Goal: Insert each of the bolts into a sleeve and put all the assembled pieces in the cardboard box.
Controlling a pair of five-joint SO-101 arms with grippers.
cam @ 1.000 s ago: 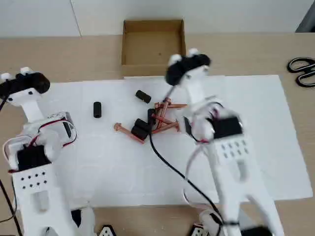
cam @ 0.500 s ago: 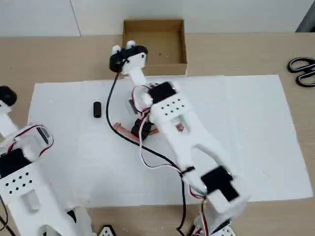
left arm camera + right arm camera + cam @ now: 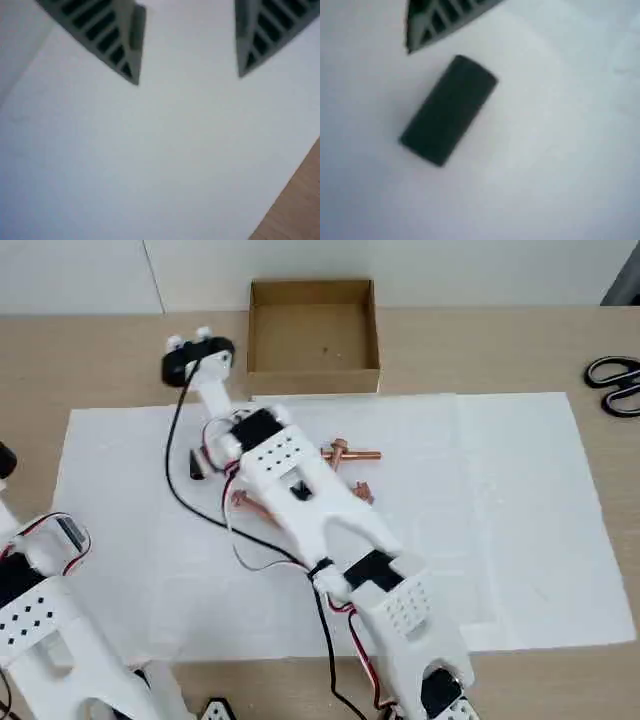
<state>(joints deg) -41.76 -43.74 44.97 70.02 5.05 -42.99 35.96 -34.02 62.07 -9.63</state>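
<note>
Left gripper (image 3: 187,80) wide open, nothing between the jaws, hanging over bare white paper (image 3: 150,165) near the paper's edge, with a bit of wooden table (image 3: 300,210) showing. Right gripper (image 3: 203,458): can't tell how far open. A black sleeve (image 3: 448,110) lies loose and flat on the paper just beside it. Right arm (image 3: 300,490) lies across the paper's left part. Copper bolts (image 3: 350,453) loose mid-paper, some partly under that arm. Cardboard box (image 3: 312,380) just past the paper's far edge. Scissors (image 3: 612,380) at the table's right edge.

The right arm (image 3: 300,490) and left arm (image 3: 40,635) are white moulded shells with black servo blocks and grids of small dark holes. A black cable (image 3: 172,475) and thin red-and-white wires run along the right arm. The left end effector (image 3: 188,77) has grey, ribbed fingers (image 3: 107,35).
</note>
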